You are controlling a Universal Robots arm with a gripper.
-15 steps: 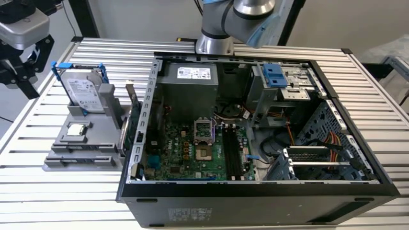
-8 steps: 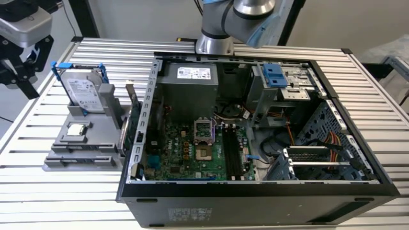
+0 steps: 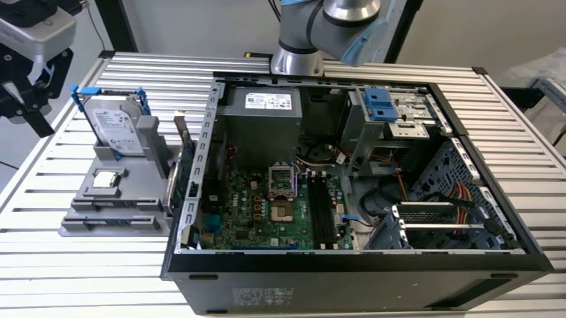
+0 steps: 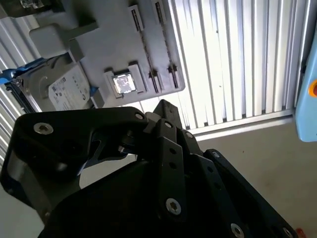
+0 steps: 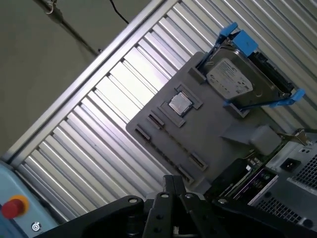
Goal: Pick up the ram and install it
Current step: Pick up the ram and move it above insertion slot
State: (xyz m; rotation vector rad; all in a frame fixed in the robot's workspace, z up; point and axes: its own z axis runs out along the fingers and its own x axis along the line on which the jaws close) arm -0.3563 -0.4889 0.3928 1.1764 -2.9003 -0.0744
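My hand [image 5: 174,184] hovers well apart from the gray tray [image 3: 115,224] on the worktop [image 3: 89,265], fingers together on nothing. The tray props each part for grasping. Its long slots each hold a thin ram stick, standing on edge.

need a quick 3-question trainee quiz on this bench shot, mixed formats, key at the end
1. True or false: the hard drive sits in the grey holder, outside the computer case.
2. What lies flat on the holder near the drive? A) processor chip B) fan C) screwdriver
3. Fill in: in the exterior view, the holder sits at the case's ____.
Key: 1 true; 2 A; 3 left.
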